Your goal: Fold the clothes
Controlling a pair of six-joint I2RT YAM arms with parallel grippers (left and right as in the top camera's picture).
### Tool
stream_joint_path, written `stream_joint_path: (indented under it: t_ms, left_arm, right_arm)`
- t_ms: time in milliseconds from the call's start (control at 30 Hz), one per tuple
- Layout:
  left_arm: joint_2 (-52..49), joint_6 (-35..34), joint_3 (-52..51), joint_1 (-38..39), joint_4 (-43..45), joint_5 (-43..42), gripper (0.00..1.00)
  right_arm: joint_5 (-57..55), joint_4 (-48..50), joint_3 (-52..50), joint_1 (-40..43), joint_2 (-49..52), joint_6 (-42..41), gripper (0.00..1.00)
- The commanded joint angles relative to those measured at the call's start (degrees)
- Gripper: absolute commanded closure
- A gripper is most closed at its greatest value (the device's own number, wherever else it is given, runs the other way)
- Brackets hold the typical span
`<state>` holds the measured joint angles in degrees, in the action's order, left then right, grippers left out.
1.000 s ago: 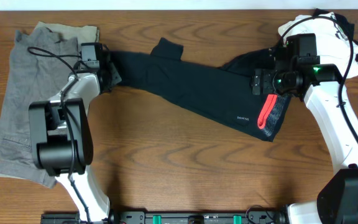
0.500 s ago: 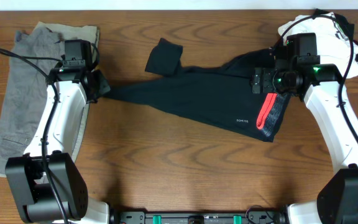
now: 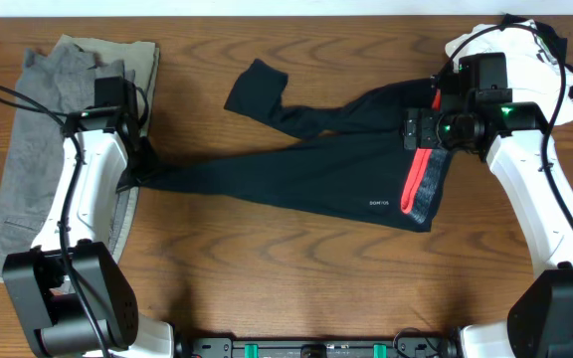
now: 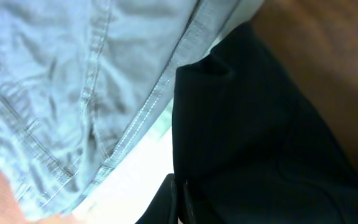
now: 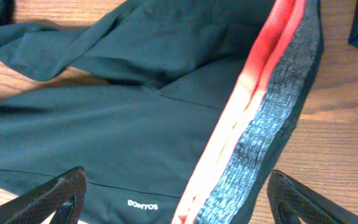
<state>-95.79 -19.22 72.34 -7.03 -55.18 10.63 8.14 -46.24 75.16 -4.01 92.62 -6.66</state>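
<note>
Overhead view, 12 o'clock = far edge.

- Black leggings lie spread across the middle of the wooden worktop.
- The waistband, coral-red and heather-grey, sits at the 3 o'clock end. A small white logo is just beside it, toward 9 o'clock.
- One leg runs taut toward 9 o'clock. The other angles off toward 11 o'clock, its cuff lying loose.
- Left claw: closed on the end of the taut leg, at the edge of a grey garment lying flat at 9 o'clock.
- Right claw: jaws wide apart, holding nothing, above the waistband's 12 o'clock end.
- Right wrist view: the fingers stand either side of the waistband. They are not touching the fabric.
</note>
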Motion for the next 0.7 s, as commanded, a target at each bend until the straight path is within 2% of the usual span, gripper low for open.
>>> stream_joint_path:
  t_ms: [0, 267, 300, 367, 400, 567, 667]
  left_arm:
    - [-0.02, 0.31, -0.11, -0.07, -2.93, 2.05, 0.94]
    - [-0.02, 0.02, -0.11, 2.54, -11.47, 2.05, 0.93]
    - [-0.02, 0.04, -0.11, 2.62, -12.52, 2.05, 0.72]
    - [-0.04, 0.02, -0.11, 2.62, -13.86, 2.05, 0.11]
    - [-0.04, 0.04, -0.11, 2.62, -14.47, 2.05, 0.02]
    - [0.09, 0.04, 0.35, 3.56, -14.10, 2.01, 0.02]
    - [0.09, 1.05, 2.23, 5.88, -9.70, 1.66, 0.02]
  right_arm:
    - [0.33, 0.00, -0.07, -0.57, -0.48, 1.16, 0.09]
    - [0.31, 0.07, -0.07, -0.57, -0.48, 1.16, 0.09]
    - [0.31, 0.11, -0.07, -0.57, -0.48, 1.16, 0.09]
    - [0.31, 0.22, -0.07, -0.57, -0.48, 1.16, 0.09]
    - [0.28, 0.22, -0.07, -0.57, -0.48, 1.16, 0.09]
    - [0.28, 0.50, -0.07, -0.57, -0.48, 1.16, 0.08]
    - [0.55, 1.36, -0.07, -0.57, -0.48, 1.05, 0.08]
